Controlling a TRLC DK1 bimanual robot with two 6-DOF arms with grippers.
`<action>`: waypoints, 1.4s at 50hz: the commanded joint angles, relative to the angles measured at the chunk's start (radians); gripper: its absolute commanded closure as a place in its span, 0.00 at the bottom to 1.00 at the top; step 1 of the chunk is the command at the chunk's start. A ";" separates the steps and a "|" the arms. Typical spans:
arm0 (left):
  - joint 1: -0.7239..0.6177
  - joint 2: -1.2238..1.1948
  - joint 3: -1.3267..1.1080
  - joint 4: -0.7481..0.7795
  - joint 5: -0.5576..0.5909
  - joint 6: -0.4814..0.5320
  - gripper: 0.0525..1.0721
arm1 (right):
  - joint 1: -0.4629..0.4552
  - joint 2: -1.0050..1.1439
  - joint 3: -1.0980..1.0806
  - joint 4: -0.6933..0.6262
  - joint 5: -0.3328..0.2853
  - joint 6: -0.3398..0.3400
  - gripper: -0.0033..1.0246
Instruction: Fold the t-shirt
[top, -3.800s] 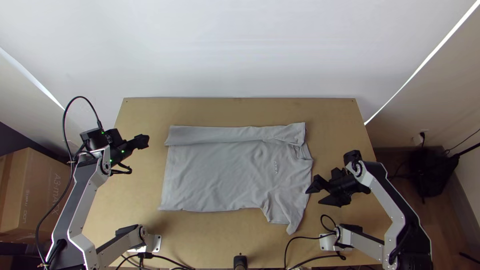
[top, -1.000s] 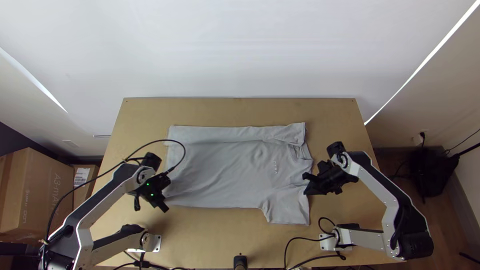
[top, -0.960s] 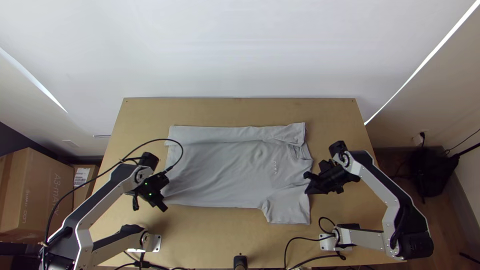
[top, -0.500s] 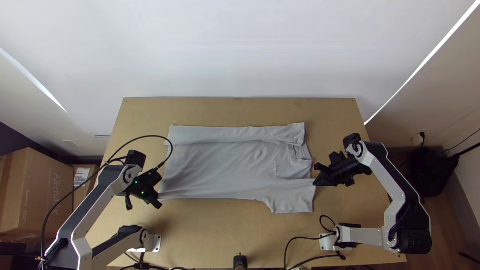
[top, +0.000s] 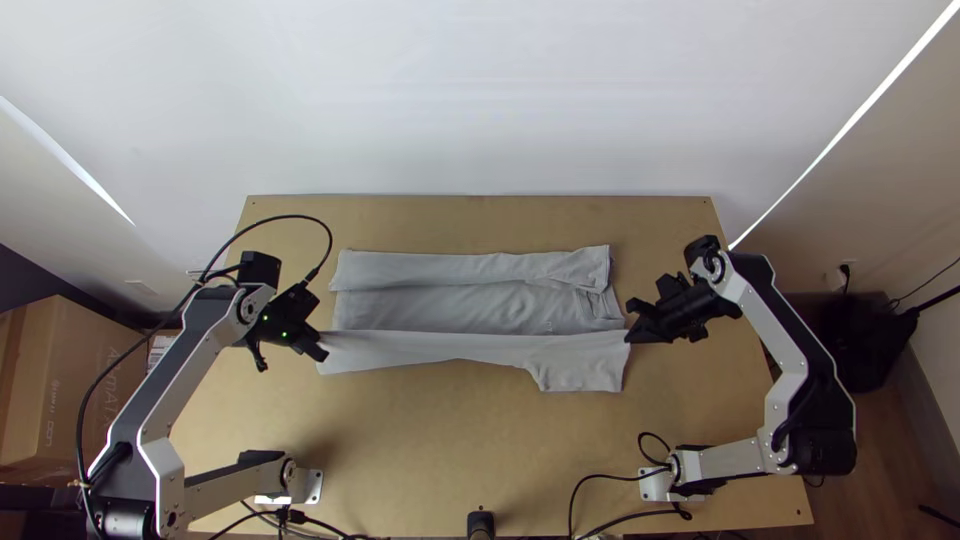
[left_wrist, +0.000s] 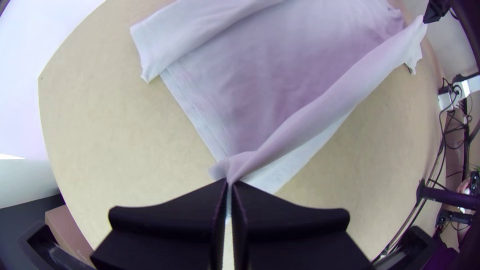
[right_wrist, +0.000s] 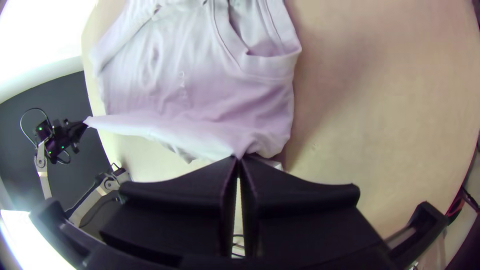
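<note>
My left arm (top: 185, 370) is bending at the elbow, and my left gripper (top: 322, 351) is pointing inward and slightly back toward my bases. My right arm (top: 768, 325) is bending too, its right gripper (top: 630, 337) facing inward. In both, my fingers (left_wrist: 175, 220) are pinching together at the tips.

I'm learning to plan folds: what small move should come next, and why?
I'd probably have the left gripper and right gripper together carry the t-shirt's near side slightly farther over its middle: they pinch opposite ends, cloth stretches between them, and the far side lies folded inward.
</note>
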 joint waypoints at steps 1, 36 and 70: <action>0.007 0.059 0.069 0.008 0.012 -0.019 0.97 | 0.015 0.067 0.096 -0.013 0.010 -0.008 0.97; 0.007 0.543 0.598 0.015 0.026 -0.051 0.97 | 0.038 0.577 0.712 -0.009 0.023 0.077 0.97; 0.057 0.668 0.605 0.125 0.156 -0.051 0.26 | 0.023 0.788 0.949 -0.020 0.041 0.143 0.04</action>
